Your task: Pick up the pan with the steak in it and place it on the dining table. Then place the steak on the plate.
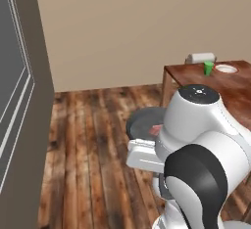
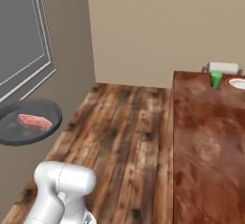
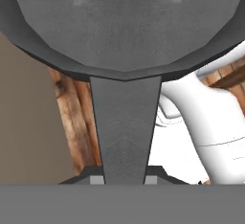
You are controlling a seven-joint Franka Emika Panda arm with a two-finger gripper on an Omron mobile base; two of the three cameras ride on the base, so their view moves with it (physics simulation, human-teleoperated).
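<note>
The dark grey pan [image 1: 141, 121] hangs in the air over the wooden floor, partly hidden behind my white arm. The pinkish steak [image 2: 34, 120] lies flat inside the pan [image 2: 28, 121]. In the hand view the pan [image 3: 124, 31] spreads across the top and its straight handle [image 3: 125, 122] runs down between my fingers. My gripper [image 3: 124, 180] is shut on that handle. The dining table [image 1: 235, 88] stands to the right, its reddish-brown top [image 2: 206, 146] well apart from the pan. The plate [image 1: 226, 68] with its red-orange rim sits at the table's far end [image 2: 238, 83].
A small green cup [image 1: 209, 68] stands beside the plate, with a white roll [image 1: 202, 57] behind it. A tall grey cabinet front [image 1: 24, 105] borders the left side. Bare plank floor [image 2: 129, 132] lies between the cabinet and the table.
</note>
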